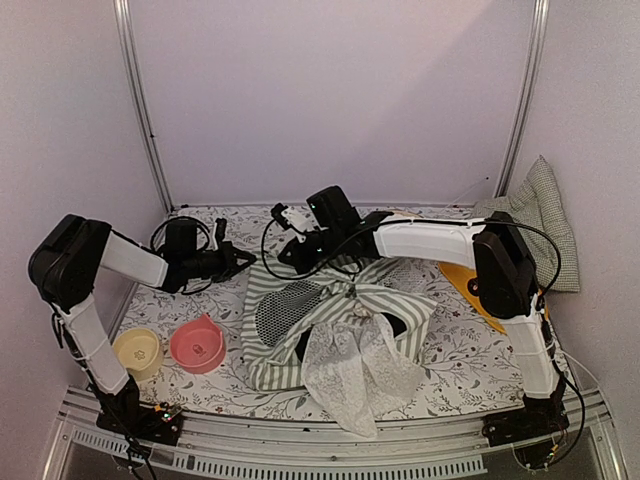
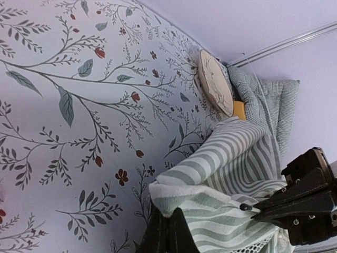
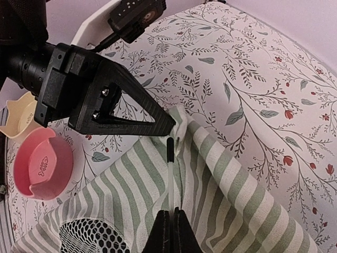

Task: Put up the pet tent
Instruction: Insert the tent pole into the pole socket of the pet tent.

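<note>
Green-and-white striped fabric pet tent (image 1: 268, 350) lies collapsed mid-frame on the floral-print bench (image 1: 455, 365). Left fingers (image 3: 131, 113) pinch its upper-left fabric corner. Right fingers (image 3: 162, 234) are clamped on a thin white pole (image 3: 171, 179) beside that corner. Looks early: nothing raised, and erecting the frame is all still to do.
</note>
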Robot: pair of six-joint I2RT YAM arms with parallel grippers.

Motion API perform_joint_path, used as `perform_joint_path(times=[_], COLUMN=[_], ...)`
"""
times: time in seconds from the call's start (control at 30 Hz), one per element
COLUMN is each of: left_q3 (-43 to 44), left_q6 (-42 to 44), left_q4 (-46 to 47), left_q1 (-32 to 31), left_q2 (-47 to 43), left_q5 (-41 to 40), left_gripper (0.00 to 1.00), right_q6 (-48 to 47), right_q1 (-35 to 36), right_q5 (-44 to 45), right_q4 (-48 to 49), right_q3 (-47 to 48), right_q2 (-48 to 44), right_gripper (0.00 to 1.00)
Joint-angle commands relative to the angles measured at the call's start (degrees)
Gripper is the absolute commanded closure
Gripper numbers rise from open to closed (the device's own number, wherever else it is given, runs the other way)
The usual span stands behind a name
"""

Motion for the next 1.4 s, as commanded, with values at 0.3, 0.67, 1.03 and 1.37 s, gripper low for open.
perform_joint_path(times=[0.3,0.67,1.03,1.37], left_q3=[0.7,0.0,-0.2,2.6], left_q6=[1.5,1.9,4.6,11.4], left_q4=[0.2,1.4,1.2,-5.7], left_q1=[0.5,0.4,-0.1,-0.8], left_q2=[-1.4,-3.2,-4.4,-5.7], left_q5=[0.8,1.6,2.9,2.5], left_gripper=[1.0,1.0,1.0,1.0], right_q6=[1.2,1.2,1.6,1.2], right_q1=[-0.2,-0.1,-0.3,-0.3], right_q5=[-2.2,-1.7,-1.2,-2.8], right_q4=[-3.5,-4.7,-5.4,-7.1], right_q3=[0.9,2.0,3.8,12.9], right_q2=[0.5,1.8,2.6,8.0], right_gripper=[1.0,1.0,1.0,1.0])
